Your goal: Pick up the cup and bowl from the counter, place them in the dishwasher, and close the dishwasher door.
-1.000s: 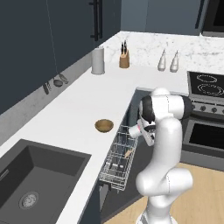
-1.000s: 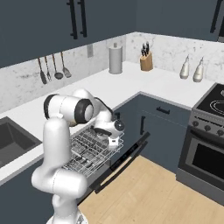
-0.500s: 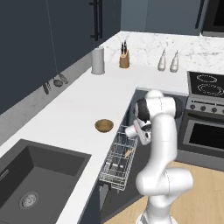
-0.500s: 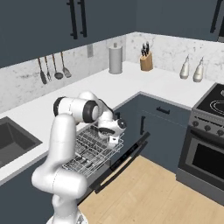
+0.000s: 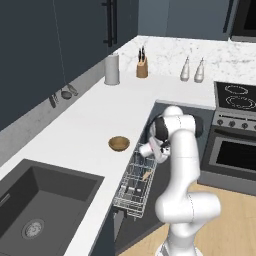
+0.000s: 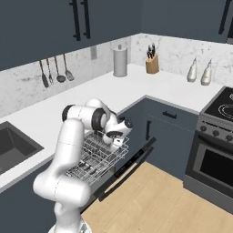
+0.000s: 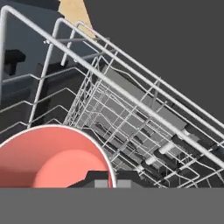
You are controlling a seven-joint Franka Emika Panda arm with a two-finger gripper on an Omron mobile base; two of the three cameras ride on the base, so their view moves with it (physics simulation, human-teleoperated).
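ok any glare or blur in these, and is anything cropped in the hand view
No glare: both base views have flat, even rendered light, with soft shading on the counter and the bowl crisp. Both are slightly soft and pixelated. In the hand view the rack wires are sharp, but the cup looms huge and is cut off at the bottom.
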